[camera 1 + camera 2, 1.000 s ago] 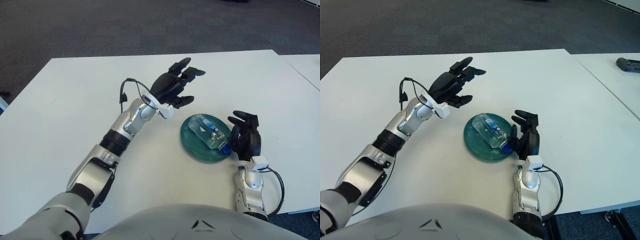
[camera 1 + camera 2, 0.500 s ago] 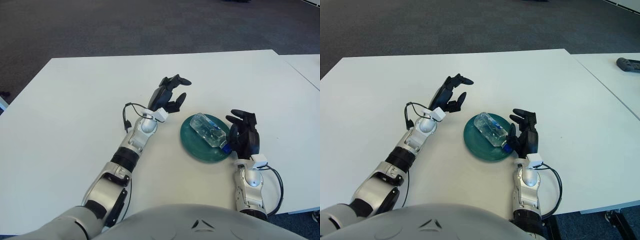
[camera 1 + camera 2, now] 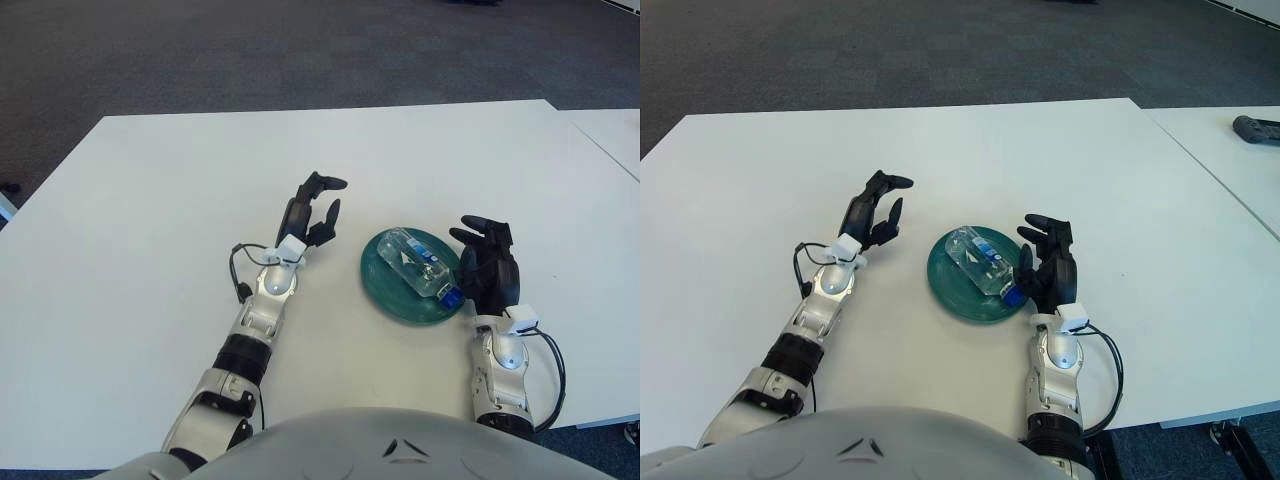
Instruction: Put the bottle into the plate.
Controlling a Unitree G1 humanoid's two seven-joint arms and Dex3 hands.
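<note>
Lying on its side across the green plate [image 3: 385,285], the clear bottle [image 3: 418,263] points its blue cap toward the plate's near right rim, close by the right hand [image 3: 488,272]. That hand stands just beside the plate on its right, fingers loosely spread and holding nothing, though whether it touches the cap or the rim cannot be told. Left of the plate and apart from it, the left hand [image 3: 310,209] is raised above the white table [image 3: 130,230] with its fingers relaxed, slightly bent and empty.
</note>
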